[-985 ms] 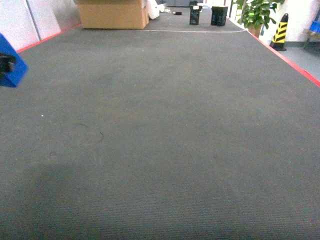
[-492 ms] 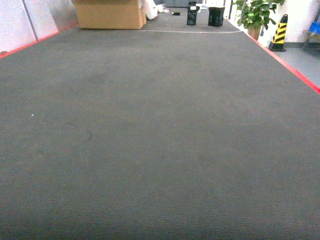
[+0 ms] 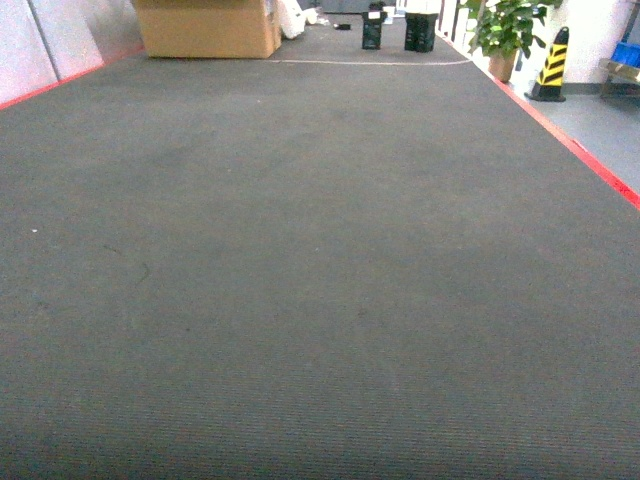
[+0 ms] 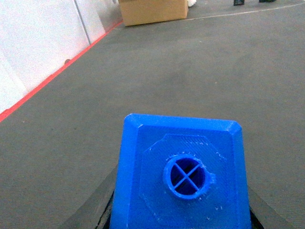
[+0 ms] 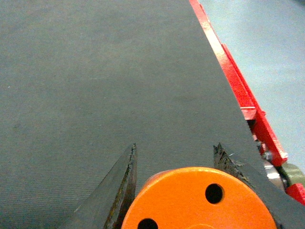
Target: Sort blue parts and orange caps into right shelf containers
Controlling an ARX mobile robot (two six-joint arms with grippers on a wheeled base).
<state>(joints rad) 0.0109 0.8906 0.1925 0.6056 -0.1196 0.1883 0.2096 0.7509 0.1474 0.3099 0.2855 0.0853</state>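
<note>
In the left wrist view a blue part [image 4: 183, 176], its round cross-shaped knob facing the camera, sits between the dark fingers [image 4: 95, 210] of my left gripper [image 4: 180, 212], which is shut on it. My right gripper [image 5: 174, 149] is shut on an orange cap [image 5: 200, 200] with small holes in its flat top. Both are carried above grey carpet. Neither gripper shows in the head view, where only floor lies ahead. The right shelf containers are partly in view.
Grey carpet [image 3: 320, 260] runs ahead with a red border [image 3: 570, 140] on the right. At the far end stand a cardboard box [image 3: 205, 25], two black items [image 3: 420, 30], a potted plant [image 3: 505, 30] and a yellow-black post [image 3: 550, 60]. White wall panels [image 4: 38, 47] stand on the left.
The head view has swung to the right, and floor marks and the box have slid left. The blue part seen at the left edge a second ago has left that view.
</note>
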